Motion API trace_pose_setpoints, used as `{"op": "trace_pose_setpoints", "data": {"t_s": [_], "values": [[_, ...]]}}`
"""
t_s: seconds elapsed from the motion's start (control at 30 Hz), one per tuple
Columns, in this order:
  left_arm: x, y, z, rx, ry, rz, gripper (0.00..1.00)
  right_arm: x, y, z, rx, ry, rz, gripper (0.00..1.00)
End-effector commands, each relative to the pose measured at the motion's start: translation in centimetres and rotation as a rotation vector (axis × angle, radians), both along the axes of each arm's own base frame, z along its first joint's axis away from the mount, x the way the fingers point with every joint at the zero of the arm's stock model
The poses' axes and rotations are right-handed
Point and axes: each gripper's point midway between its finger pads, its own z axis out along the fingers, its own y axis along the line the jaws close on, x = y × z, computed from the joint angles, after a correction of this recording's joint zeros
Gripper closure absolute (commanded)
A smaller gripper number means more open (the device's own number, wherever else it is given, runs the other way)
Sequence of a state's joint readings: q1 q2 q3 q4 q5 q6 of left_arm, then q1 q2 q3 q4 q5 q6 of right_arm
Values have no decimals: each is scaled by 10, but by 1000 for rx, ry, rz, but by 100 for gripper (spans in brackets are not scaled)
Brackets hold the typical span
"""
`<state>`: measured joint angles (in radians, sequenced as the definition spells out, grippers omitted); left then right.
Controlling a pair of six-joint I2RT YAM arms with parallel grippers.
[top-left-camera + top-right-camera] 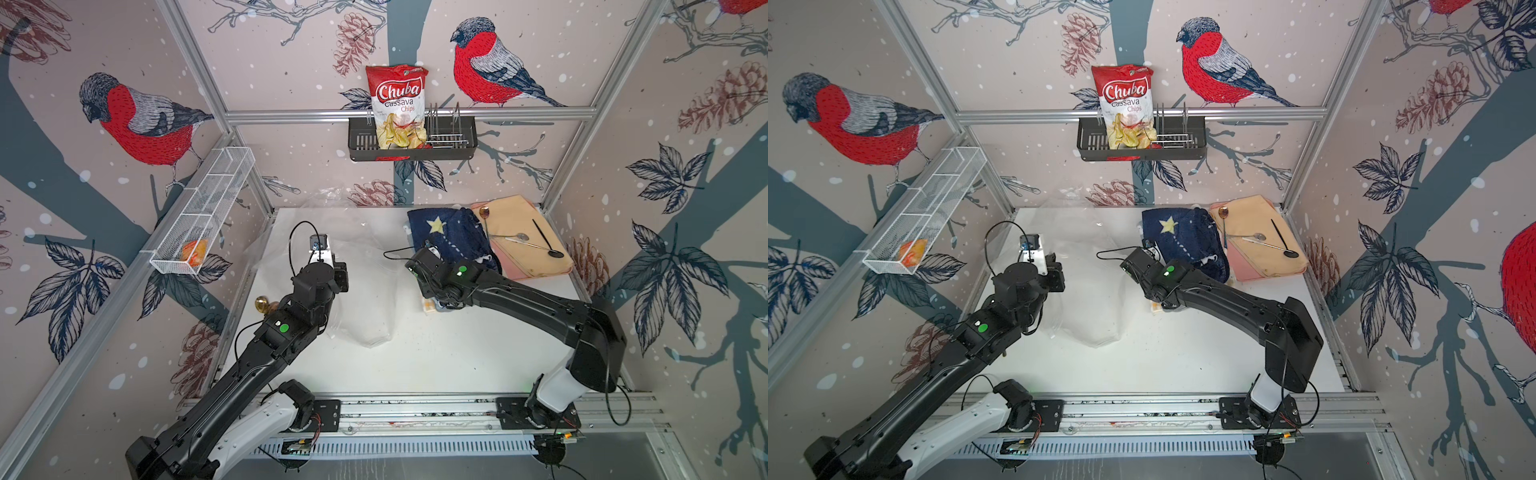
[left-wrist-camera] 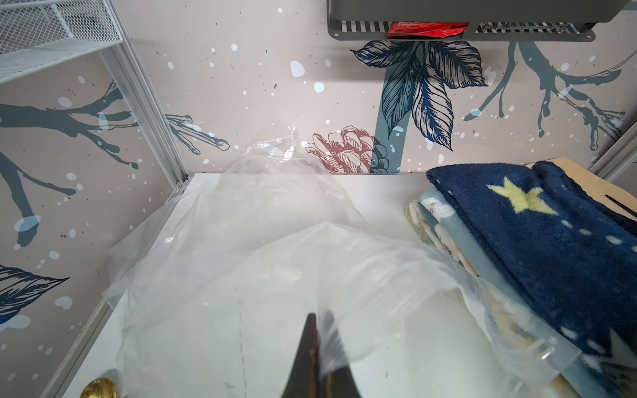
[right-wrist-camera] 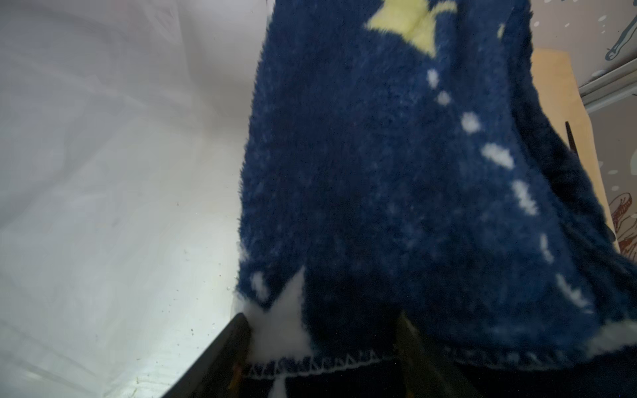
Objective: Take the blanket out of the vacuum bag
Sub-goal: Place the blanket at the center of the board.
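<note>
The blanket [image 1: 451, 237] is dark blue fleece with a yellow star and lies folded at the back right of the table, also in the left wrist view [image 2: 551, 241]. My right gripper [image 3: 322, 330] stands open, its fingers on either side of the blanket's stitched near edge. The vacuum bag [image 1: 365, 303] is clear crinkly plastic spread limp over the middle and back left [image 2: 262, 248]. Its edge with the white slider clip [image 2: 548, 348] hangs left of the blanket. My left gripper [image 2: 319, 330] is shut on a fold of the bag's film.
A peach cloth [image 1: 528, 232] with spoons, one of them black [image 1: 548, 241], lies under the blanket's right side. A black basket [image 1: 411, 143] with a chips bag hangs on the back wall. A white wire basket [image 1: 203, 216] lines the left wall. A gold knob [image 2: 98, 387] sits at the table's left edge.
</note>
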<state>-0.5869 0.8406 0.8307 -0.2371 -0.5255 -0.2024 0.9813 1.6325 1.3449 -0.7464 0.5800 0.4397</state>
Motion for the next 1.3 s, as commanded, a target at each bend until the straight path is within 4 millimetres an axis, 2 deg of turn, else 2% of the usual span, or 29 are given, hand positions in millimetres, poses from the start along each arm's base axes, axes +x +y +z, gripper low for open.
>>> {"op": "trace_pose_setpoints", "data": {"t_s": [0.0,0.1,0.27,0.4,0.47,0.57,0.73,0.93,1.03,1.1,1.17,1.27], "values": [[3,-2,7,-9,-30,-1,99,-3,-17,-7,-75,-6,-5,26],[4,-4,5,-9,-24,-13,99,-3,-25,-14,-67,0,-19,26],[5,-6,3,-4,-16,-21,96,4,-34,-23,-68,-2,-42,34],[5,-7,1,-2,-12,-24,95,12,-36,-22,-82,-34,-50,42],[5,-8,1,-1,-12,-25,95,17,-36,-22,-74,-41,-51,52],[6,-7,1,0,-11,-24,94,21,-36,-17,-38,-53,-50,78],[6,-9,0,0,-7,-31,94,18,-27,6,86,-77,-15,99],[6,-12,0,-6,-8,-44,94,5,-4,48,368,-48,131,100],[6,-13,-1,-7,-5,-52,94,3,-1,60,450,-38,178,100],[6,-14,-1,-8,-4,-56,94,1,1,62,489,-24,207,100],[6,-15,0,-11,-5,-62,94,-4,10,57,506,20,251,99],[6,-16,-1,-10,-2,-68,94,-15,26,40,530,141,317,82]]}}
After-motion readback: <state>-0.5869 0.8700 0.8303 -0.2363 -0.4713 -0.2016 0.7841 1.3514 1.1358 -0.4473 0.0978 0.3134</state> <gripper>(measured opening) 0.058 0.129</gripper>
